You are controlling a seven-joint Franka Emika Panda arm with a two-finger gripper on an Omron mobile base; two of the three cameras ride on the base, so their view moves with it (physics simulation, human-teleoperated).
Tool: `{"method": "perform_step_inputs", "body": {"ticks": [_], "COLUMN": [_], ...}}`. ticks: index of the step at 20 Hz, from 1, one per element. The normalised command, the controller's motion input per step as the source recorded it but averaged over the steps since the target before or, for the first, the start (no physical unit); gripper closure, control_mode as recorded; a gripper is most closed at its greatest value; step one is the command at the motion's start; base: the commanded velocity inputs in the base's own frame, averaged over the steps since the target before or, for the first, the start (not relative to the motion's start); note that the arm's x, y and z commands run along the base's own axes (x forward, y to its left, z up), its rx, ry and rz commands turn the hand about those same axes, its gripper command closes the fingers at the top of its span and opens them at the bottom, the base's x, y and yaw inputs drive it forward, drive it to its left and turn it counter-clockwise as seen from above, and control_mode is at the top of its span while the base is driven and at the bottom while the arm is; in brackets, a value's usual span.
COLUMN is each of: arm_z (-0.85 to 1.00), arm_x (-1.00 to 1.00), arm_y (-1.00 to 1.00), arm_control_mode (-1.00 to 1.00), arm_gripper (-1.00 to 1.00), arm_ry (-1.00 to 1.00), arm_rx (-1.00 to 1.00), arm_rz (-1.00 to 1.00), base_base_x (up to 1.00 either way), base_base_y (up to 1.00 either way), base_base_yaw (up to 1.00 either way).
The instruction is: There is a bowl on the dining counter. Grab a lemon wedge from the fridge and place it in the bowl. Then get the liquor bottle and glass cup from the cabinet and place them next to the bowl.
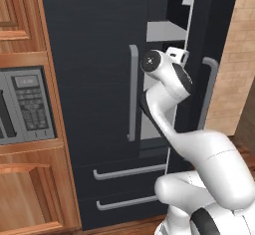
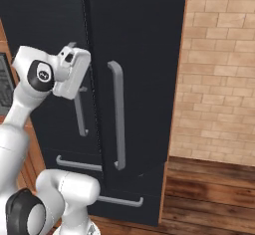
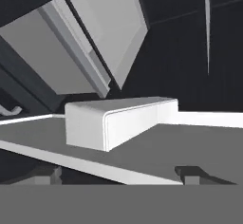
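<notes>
The tall black fridge [image 1: 94, 69] stands in front of me with its right door [image 1: 219, 25] ajar. My hand [image 1: 175, 56] reaches into the gap beside the long grey bar handle [image 1: 133, 92]. In the hand view my gripper [image 3: 118, 176] is open, its two dark fingertips [image 3: 192, 173] far apart with nothing between them. Ahead of them lie a pale grey shelf [image 3: 156, 147] and a white bin [image 3: 114, 121]. From the right, the hand [image 2: 72, 72] sits at the seam between the doors. The lemon wedge, bowl, liquor bottle, glass cup and cabinet are out of view.
A grey microwave [image 1: 25, 104] sits in wooden cabinetry left of the fridge. A brick wall [image 2: 219, 79] stands to the right above a wood floor [image 2: 209, 194]. Two freezer drawer handles [image 1: 129, 172] run below the doors. Slanted grey shelves [image 3: 95, 33] hang above the bin.
</notes>
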Motion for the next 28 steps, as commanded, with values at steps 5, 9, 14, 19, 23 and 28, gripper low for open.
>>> {"method": "perform_step_inputs", "body": {"ticks": [5, 9, 14, 19, 23, 28], "arm_z": [0.0, 0.0, 0.0, 0.0, 0.0, 0.0], "arm_x": [-0.24, -0.1, -0.12, -0.3, -0.29, -0.12], "arm_y": [-0.6, -0.87, -0.92, -0.96, -0.96, -1.0], "arm_control_mode": [-1.0, -1.0, -1.0, -1.0, -1.0, -1.0], "arm_gripper": [-1.0, -1.0, -1.0, -1.0, -1.0, -1.0], "arm_ry": [0.0, 0.0, 0.0, -0.07, -0.08, -0.04], "arm_rx": [0.01, 0.01, 0.02, 0.03, 0.03, 0.05], "arm_rz": [-0.16, -0.03, 0.0, 0.0, 0.0, 0.0], "base_base_x": [0.0, 0.0, 0.0, 0.0, 0.0, 0.0], "base_base_y": [0.0, 0.0, 0.0, 0.0, 0.0, 0.0], "base_base_yaw": [0.0, 0.0, 0.0, 0.0, 0.0, 0.0]}}
